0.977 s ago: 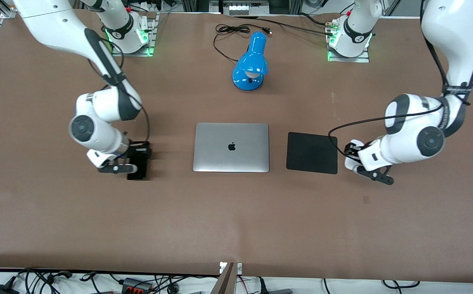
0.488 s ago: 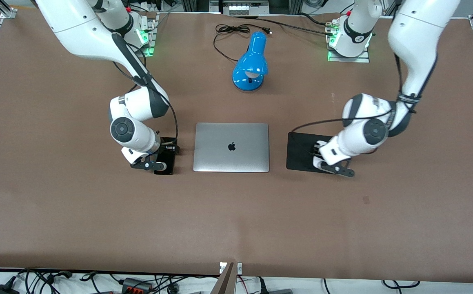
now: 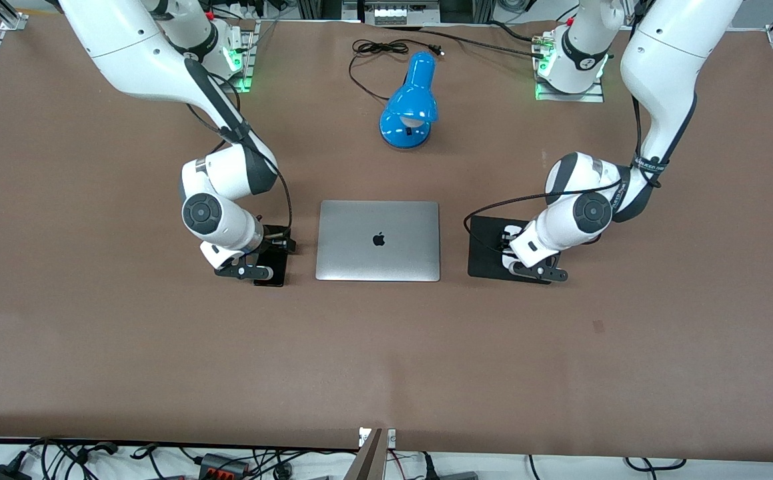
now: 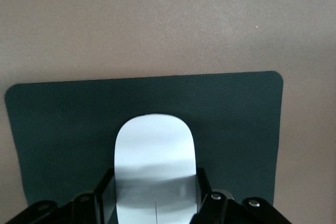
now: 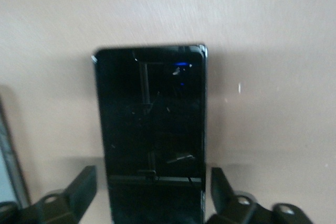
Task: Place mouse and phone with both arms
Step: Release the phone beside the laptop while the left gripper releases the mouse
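Mouse, one: white, oval, gripped at its sides between the black fingers of the left gripper. It sits over the black pad; whether it touches the pad cannot be told.

Phone, one: slim, black, glossy face up, lying flat on the brown table just beside the laptop, toward the right arm's end. The right gripper is low over it; in the right wrist view its fingers stand apart on either side of the phone with table showing in the gaps, so the phone is released.

Pad, one: matte black, squarish, flat on the table beside the laptop toward the left arm's end.

Laptop, one: silver, lid closed, between phone and pad.

Desk lamp, one: blue, farther from the front camera than the laptop, with a black cord coiled by it.

Arms, two; both reach down to the table.
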Tool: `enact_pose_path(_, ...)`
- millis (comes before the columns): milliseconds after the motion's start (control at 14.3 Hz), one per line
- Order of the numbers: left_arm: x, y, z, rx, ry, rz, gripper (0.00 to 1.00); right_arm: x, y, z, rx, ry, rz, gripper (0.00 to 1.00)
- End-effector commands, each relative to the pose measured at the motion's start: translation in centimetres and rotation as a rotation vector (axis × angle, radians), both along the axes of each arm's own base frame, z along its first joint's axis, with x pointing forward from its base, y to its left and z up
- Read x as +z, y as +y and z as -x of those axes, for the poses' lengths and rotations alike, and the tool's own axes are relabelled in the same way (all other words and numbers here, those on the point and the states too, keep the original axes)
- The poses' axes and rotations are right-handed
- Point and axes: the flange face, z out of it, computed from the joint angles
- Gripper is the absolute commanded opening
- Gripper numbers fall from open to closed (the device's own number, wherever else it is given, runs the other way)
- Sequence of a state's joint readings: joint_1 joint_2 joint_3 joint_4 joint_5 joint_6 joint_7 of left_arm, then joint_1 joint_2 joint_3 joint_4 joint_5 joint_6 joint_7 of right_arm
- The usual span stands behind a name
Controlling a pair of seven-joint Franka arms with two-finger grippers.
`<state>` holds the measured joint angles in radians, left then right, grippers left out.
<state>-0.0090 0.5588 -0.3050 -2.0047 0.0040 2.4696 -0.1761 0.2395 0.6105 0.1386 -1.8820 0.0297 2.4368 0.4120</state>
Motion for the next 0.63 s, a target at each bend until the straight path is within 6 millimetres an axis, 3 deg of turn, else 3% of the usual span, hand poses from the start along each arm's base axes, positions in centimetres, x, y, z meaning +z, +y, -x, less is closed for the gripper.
enact_pose_path(0, -0.8, -0.2, 0.4, 0.024, 0.005, -0.013, 1.0, 6.1, -0.3, -2.7, -0.024, -0.077, -0.022, 1.0)
enact_pose_path(70, -0.7, 0.0, 0.3, 0.026, 0.003, -0.012, 1.0, 9.0, -0.6, -3.5, -0.026, -0.114, -0.024, 1.0)
enact_pose_path(279, 1.3, 0.0, -0.5, 0.028, -0.026, -0.01, 1.0, 17.4, -6.1, -6.3, -0.078, -0.106, 0.037, 1.0)
enact_pose_path(419, 5.7, 0.5, -1.9, 0.037, -0.098, -0.008, 1.0, 22.2, -9.3, -8.2, -0.117, -0.046, 0.074, 1.0)
enact_pose_path(558, 10.5, 1.6, -3.6, 0.044, -0.07, -0.035, 1.0, 24.8, -14.1, -8.5, -0.194, -0.003, 0.093, 1.0)
